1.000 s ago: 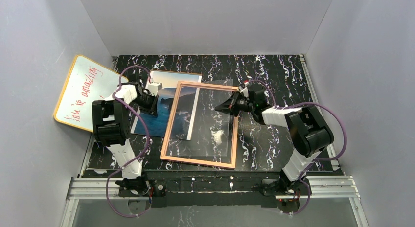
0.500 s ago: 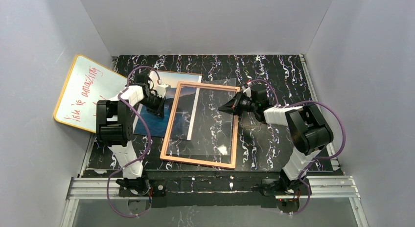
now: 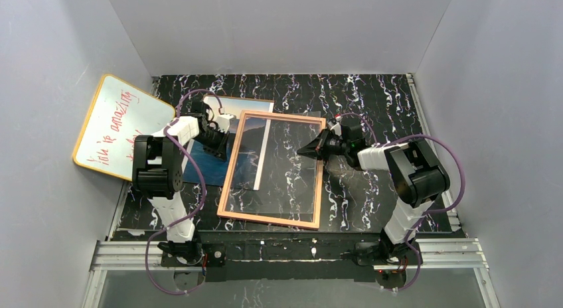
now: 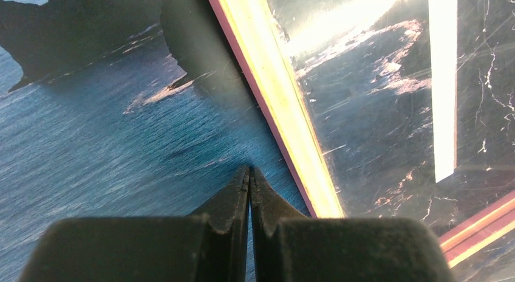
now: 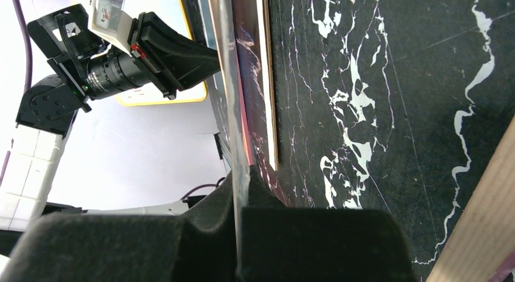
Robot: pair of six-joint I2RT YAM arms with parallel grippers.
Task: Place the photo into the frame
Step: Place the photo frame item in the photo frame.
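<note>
Left gripper (image 4: pixel 249 171): fingers pressed together, nothing between them, tips over the photo (image 4: pixel 109 130) beside the frame (image 4: pixel 280 106). The photo lies flat on the table (image 3: pixel 372 102), its right part under the frame's left rail. Right gripper (image 5: pixel 237 191) clamps the clear sheet (image 5: pixel 223 63)

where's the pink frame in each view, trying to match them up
top external: the frame lies flat in the middle of the picture.
left wrist: its rail runs diagonally down from top centre, right of the left gripper.
right wrist: a tan rail in the bottom right corner, right of the clear sheet pinched by the right gripper, and the pink-edged left rail beside that sheet, upper centre-left.
shared landmark: the photo's white margin.
</note>
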